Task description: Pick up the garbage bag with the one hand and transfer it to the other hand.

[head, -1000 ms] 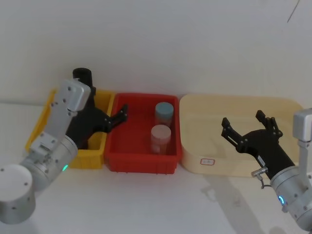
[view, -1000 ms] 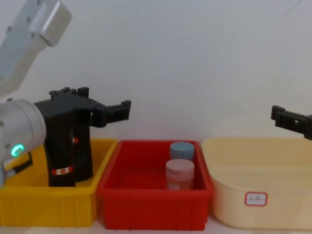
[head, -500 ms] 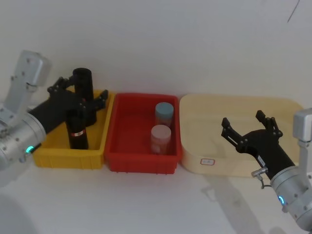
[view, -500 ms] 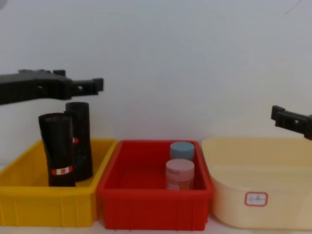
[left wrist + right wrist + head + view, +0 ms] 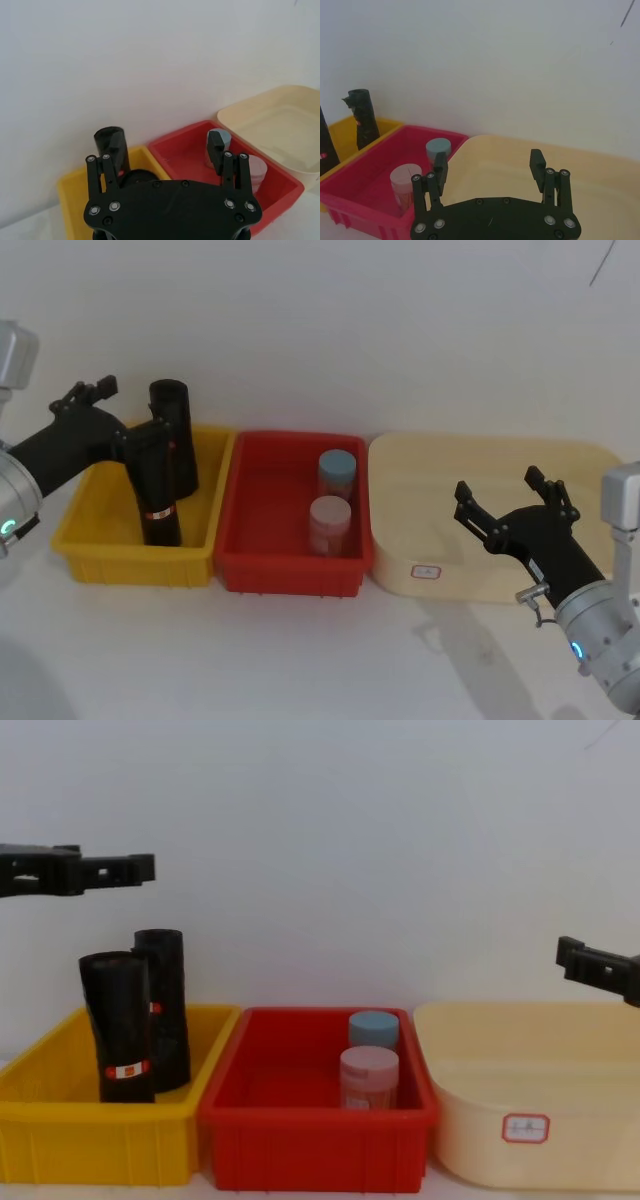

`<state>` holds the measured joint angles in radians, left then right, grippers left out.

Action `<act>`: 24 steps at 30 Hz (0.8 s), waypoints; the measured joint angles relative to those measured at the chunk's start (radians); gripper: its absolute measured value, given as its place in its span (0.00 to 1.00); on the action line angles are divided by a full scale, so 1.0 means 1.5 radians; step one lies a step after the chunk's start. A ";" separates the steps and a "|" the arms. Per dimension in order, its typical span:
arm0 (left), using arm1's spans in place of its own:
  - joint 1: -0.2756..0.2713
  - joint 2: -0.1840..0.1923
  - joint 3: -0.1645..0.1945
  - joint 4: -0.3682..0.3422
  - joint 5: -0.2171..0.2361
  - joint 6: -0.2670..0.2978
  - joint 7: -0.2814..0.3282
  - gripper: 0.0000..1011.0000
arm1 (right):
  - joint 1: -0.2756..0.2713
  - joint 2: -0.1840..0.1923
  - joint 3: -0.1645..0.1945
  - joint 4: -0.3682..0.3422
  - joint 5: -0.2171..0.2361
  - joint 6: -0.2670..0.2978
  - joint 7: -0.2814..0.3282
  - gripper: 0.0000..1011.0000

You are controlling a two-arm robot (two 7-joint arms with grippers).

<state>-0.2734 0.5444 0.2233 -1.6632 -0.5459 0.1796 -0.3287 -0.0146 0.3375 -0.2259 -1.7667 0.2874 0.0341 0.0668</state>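
Two black rolls stand upright in the yellow bin (image 5: 85,558). The front one, the garbage bag (image 5: 118,1015) (image 5: 160,527), has a red-and-white band low down. The back roll (image 5: 168,980) (image 5: 170,405) shows just a small red spot. My left gripper (image 5: 135,405) (image 5: 135,870) (image 5: 166,145), on the green-ringed arm, hangs open above the bin, higher than the roll tops and left of them, touching neither. Over the cream tub my right gripper (image 5: 498,485) (image 5: 488,160), on the blue-ringed arm, stands open and holds nothing.
A red bin (image 5: 240,575) in the middle holds a blue-lidded jar (image 5: 336,470) and a pink-lidded jar (image 5: 329,522). A cream tub (image 5: 400,570) sits to its right. All three containers stand side by side close to the white wall.
My left gripper has swung left and upward, away from the red bin and past the rolls, and now sits above the yellow bin's left part. The right arm has not moved.
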 joint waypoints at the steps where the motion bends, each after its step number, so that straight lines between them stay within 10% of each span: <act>1: 0.001 0.000 -0.001 0.002 -0.001 0.000 0.000 0.99 | 0.000 0.000 0.000 0.000 0.000 0.000 0.000 0.99; 24: 0.011 -0.006 -0.013 0.081 0.000 0.009 0.021 0.99 | 0.000 0.000 0.000 0.000 0.000 0.000 0.000 0.99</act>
<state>-0.2576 0.5361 0.2044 -1.5418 -0.5460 0.1932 -0.2975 -0.0147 0.3375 -0.2259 -1.7667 0.2874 0.0341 0.0668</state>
